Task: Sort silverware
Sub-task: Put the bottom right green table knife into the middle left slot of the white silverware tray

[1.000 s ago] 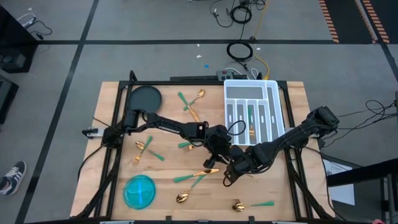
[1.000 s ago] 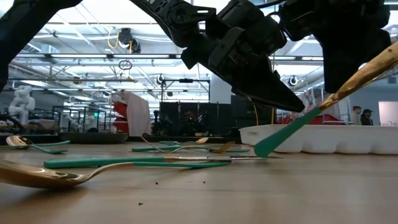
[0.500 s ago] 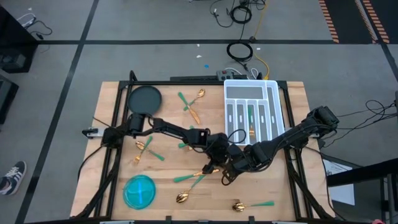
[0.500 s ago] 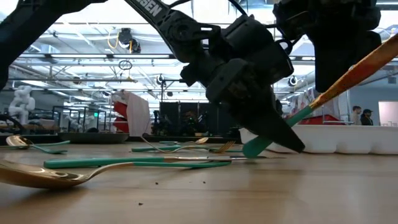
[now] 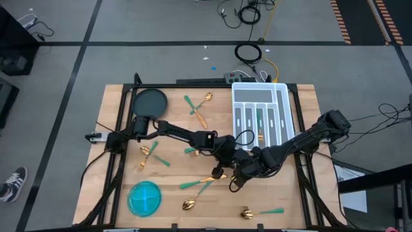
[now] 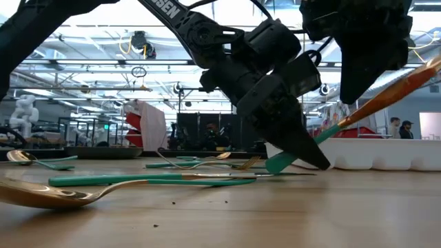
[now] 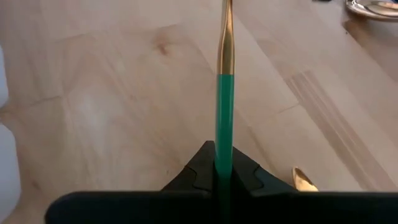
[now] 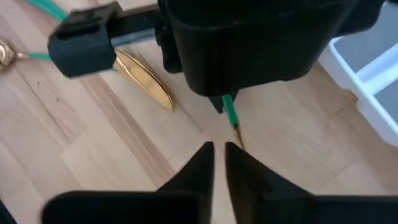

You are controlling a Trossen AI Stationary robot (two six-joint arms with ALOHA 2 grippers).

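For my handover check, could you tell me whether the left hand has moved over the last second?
Yes. In the low view, the left hand has slid down the picture, towards the table, and is now shut on the teal-handled utensil.

Left pincer (image 7: 222, 177) clamps teal-handled utensil (image 7: 224, 118) above wooden table (image 7: 112, 99)

Grey floor (image 5: 64, 26), black tape lines (image 5: 193, 43)

Bright, even overhead light; wrist views blur close up.
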